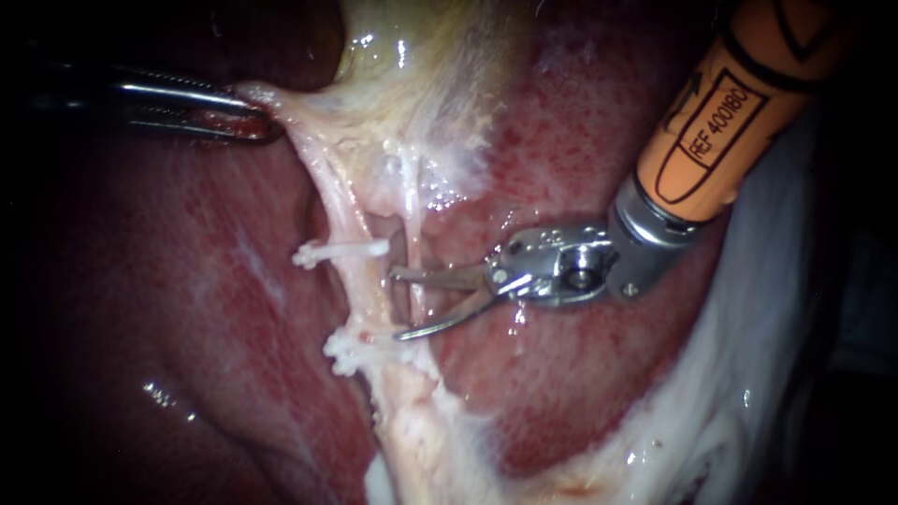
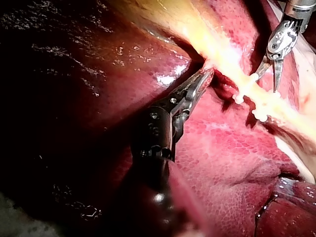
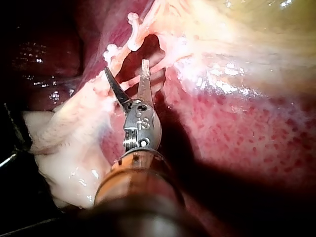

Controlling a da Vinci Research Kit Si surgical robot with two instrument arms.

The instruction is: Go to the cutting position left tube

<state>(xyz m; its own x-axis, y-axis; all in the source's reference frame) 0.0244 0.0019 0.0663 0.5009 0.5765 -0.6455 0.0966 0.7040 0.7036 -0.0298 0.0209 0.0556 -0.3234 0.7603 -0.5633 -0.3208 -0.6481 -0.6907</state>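
The pale left tube [image 1: 360,281] runs down from the gallbladder [image 1: 421,56] and carries two white clips, an upper clip [image 1: 341,251] and a lower clip [image 1: 351,353]. My right instrument [image 1: 397,304] comes in from the upper right on an orange shaft. Its two blades are open, with the tips beside the left tube in the stretch between the clips. A thinner right tube [image 1: 412,215] passes by the blades. In the right wrist view the open blades [image 3: 126,66] lie against a pale strand [image 3: 129,83]. My left instrument [image 1: 253,120] is shut on pale gallbladder tissue and holds it taut to the left.
Red liver [image 1: 580,168] lies behind and on both sides of the tubes. White fatty tissue [image 1: 748,374] runs along the lower right. In the left wrist view my right instrument [image 2: 266,81] sits beyond the clipped tube [image 2: 247,101].
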